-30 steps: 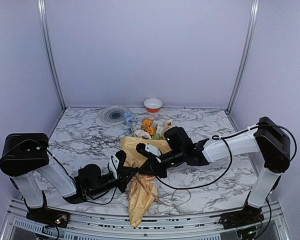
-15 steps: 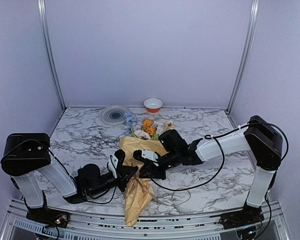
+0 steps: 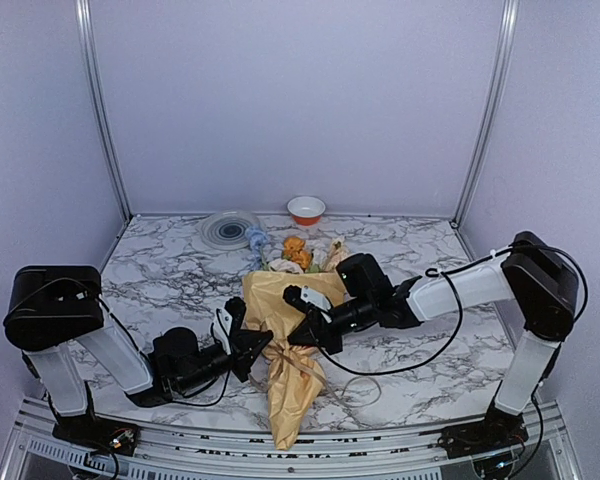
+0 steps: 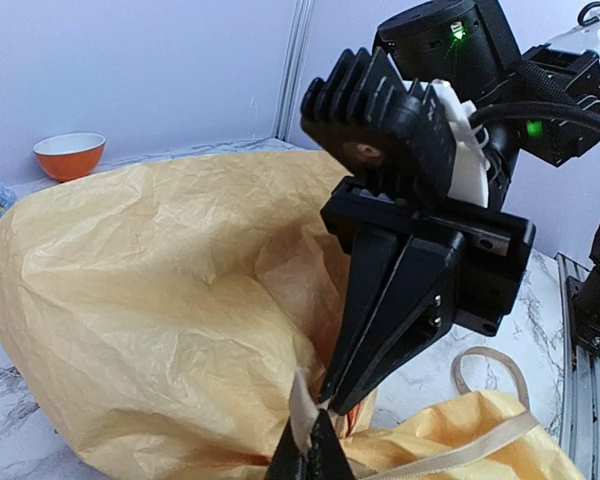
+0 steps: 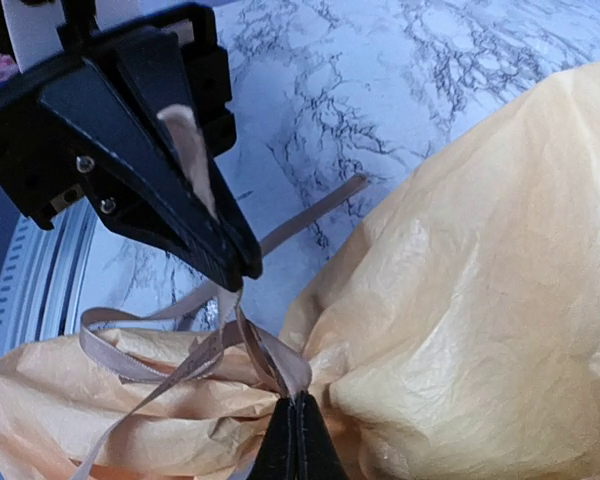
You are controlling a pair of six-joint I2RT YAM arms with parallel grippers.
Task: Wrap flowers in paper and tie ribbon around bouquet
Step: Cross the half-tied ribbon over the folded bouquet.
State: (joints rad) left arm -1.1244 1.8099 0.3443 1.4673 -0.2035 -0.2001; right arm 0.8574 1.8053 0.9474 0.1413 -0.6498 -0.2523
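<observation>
Right gripper (image 5: pixel 296 442) clamped on ribbon (image 5: pixel 276 362) at bouquet (image 3: pixel 275 300) neck; left gripper (image 4: pixel 310 455) pinching other strand, likely for opposing pull to tighten knot. Bouquet lies mid-table (image 3: pixel 170 280), between arms.

High rear view looking forward, wrist views close, sharing bouquet (image 3: pixel 270 298)

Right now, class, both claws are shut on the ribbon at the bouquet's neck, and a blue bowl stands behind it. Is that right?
Not quite: the bowl is orange, as the top external view shows. The left claw and right claw are shut on the ribbon at the neck of the bouquet.
</observation>
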